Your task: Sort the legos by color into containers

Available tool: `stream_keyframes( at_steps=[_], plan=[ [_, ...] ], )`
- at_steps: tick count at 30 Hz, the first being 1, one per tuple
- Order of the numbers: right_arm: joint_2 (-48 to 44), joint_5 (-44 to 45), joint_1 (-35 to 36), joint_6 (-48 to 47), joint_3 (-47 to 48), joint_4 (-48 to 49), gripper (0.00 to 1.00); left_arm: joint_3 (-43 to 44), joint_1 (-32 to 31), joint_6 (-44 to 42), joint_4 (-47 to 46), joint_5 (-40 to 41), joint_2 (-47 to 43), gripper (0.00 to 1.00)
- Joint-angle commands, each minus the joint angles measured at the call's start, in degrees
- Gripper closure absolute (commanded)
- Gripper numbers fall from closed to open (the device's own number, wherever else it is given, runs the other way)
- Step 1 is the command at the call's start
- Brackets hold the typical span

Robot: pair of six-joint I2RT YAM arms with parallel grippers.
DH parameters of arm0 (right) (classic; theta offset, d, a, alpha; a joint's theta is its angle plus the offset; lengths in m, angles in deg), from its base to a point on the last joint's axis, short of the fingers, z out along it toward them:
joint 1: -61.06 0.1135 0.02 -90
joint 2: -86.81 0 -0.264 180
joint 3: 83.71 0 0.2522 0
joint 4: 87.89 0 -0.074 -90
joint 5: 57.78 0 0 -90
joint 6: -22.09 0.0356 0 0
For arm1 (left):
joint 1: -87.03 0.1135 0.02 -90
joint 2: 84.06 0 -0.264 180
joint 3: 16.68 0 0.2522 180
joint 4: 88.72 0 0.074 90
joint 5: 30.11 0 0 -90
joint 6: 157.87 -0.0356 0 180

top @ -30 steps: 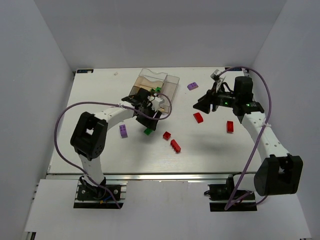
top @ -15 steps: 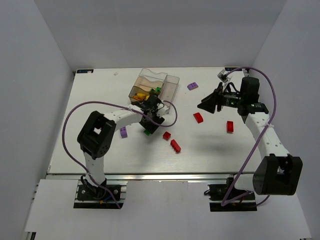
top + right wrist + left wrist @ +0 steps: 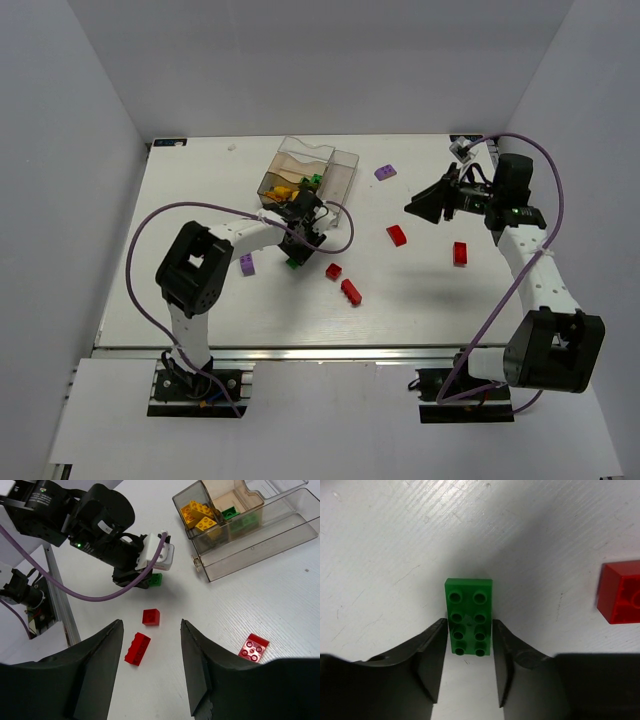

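Observation:
A green lego (image 3: 468, 616) lies flat on the table, also seen from above (image 3: 296, 263). My left gripper (image 3: 468, 630) is down on it, and both fingers are at the sides of its near half. My right gripper (image 3: 425, 207) is open and empty, held high over the right side of the table. The clear brownish container (image 3: 340, 178) stands at the back with yellow legos (image 3: 200, 514) and green legos (image 3: 235, 517) inside. Red legos lie loose on the table: one (image 3: 397, 236), another (image 3: 460, 253), a small one (image 3: 334, 271) and a long one (image 3: 351, 291). Purple legos lie apart from them: one (image 3: 246, 264) and one further back (image 3: 385, 172).
The left arm's purple cable (image 3: 340, 225) loops over the table next to the container. White walls close in the table at the back and on both sides. A rail (image 3: 280, 350) runs along the near edge.
My left gripper moved from the container's front down onto the green lego and has stayed there. My right gripper moved a little to the right.

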Motion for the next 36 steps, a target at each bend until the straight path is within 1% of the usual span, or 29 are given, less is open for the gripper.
stream_keyframes(
  at_steps=[1, 7, 9, 11, 12, 14, 15, 16, 18, 21, 23, 24, 25, 26, 27, 28, 29, 30, 31, 32, 33, 35, 36],
  plan=[
    [-1.4, -2.8, -0.7, 1.3, -0.9, 2.5, 0.45, -0.4, -0.1, -0.4, -0.2, -0.1, 0.4, 0.47],
    [-1.4, -3.8, -1.5, 1.6, -1.0, 2.8, 0.45, 0.0, -0.7, -0.1, 0.1, 0.0, 1.2, 0.45],
    [-1.4, -4.0, -1.6, 1.7, -1.0, 2.8, 0.46, 0.3, -0.7, 0.0, 0.0, 0.6, 1.1, 0.49],
    [-1.4, -4.3, -1.8, 1.7, -1.2, 2.8, 0.46, 0.8, -0.7, 0.2, 0.1, 1.2, 0.8, 0.63],
    [-1.4, -4.3, -2.1, 1.7, -1.2, 2.8, 0.47, 1.5, -0.7, 0.8, 0.1, 1.5, 0.6, 0.78],
    [-1.4, -4.6, -2.0, 1.7, -1.1, 2.8, 0.47, 2.7, -0.7, 1.6, 0.5, 1.7, -0.2, 0.96],
    [-1.4, -4.5, -2.1, 1.7, -1.2, 2.8, 0.48, 3.3, -0.7, 1.9, 0.3, 1.0, -0.9, 1.00],
    [-1.5, -4.5, -2.2, 1.7, -1.2, 2.8, 0.48, 4.3, -0.1, 2.7, -0.9, 0.1, -3.0, 1.00],
    [-1.6, -3.9, -2.2, 1.6, -1.2, 2.6, 0.49, 5.4, 0.7, 4.5, -2.2, -4.7, -5.4, 1.00],
    [-1.6, -3.9, -2.3, 1.2, -1.1, 2.2, 0.50, 8.3, 0.7, 4.7, -7.1, -5.1, -8.3, 1.00],
    [-1.6, -3.9, -2.5, 1.2, -1.1, 2.1, 0.50, 12.2, 1.3, 3.6, -8.0, -5.2, -7.5, 1.00],
    [-1.6, -4.0, -2.5, 1.2, -1.1, 2.1, 0.51, 13.8, 1.9, 3.3, -8.1, -5.1, -6.5, 1.00],
    [-1.6, -4.0, -2.6, 1.3, -1.2, 2.1, 0.51, 16.2, 2.4, 3.6, -7.1, -4.7, -3.2, 1.00],
    [-1.5, -4.1, -2.7, 1.2, -1.2, 2.1, 0.51, 22.4, 3.0, 3.8, -5.8, -4.6, -0.9, 1.00],
    [-1.4, -4.2, -2.7, 1.3, -1.3, 2.0, 0.51, 25.9, 4.2, 4.1, -3.0, -5.0, 1.3, 1.00],
    [-1.4, -4.3, -2.9, 1.3, -1.2, 1.9, 0.51, 29.3, 4.7, 4.7, -1.6, -4.4, 5.9, 1.00],
    [-1.4, -4.4, -2.8, 1.4, -1.3, 2.0, 0.51, 35.8, 5.2, 4.9, -0.6, -4.2, 8.1, 1.00],
    [-1.4, -4.6, -2.9, 1.4, -1.2, 2.1, 0.52, 39.0, 6.4, 6.1, 1.0, -3.6, 10.3, 1.00],
    [-1.4, -4.6, -2.9, 1.5, -1.2, 2.1, 0.52, 42.1, 7.0, 7.0, 1.5, -1.2, 14.0, 1.00],
    [-1.4, -4.6, -2.9, 1.5, -1.2, 2.1, 0.52, 47.7, 7.5, 7.8, 2.1, 0.1, 15.8, 1.00],
    [-1.4, -4.7, -3.0, 1.6, -1.2, 2.1, 0.52, 50.0, 8.3, 8.8, 2.3, 2.2, 17.3, 1.00],
    [-1.2, -5.1, -3.0, 1.7, -1.3, 2.2, 0.53, 52.9, 9.0, 11.1, 1.4, 3.7, 20.1, 1.00],
    [-1.0, -5.3, -3.0, 1.7, -1.3, 2.2, 0.53, 53.0, 9.0, 12.0, -1.2, 4.6, 20.4, 1.00]
  ],
)
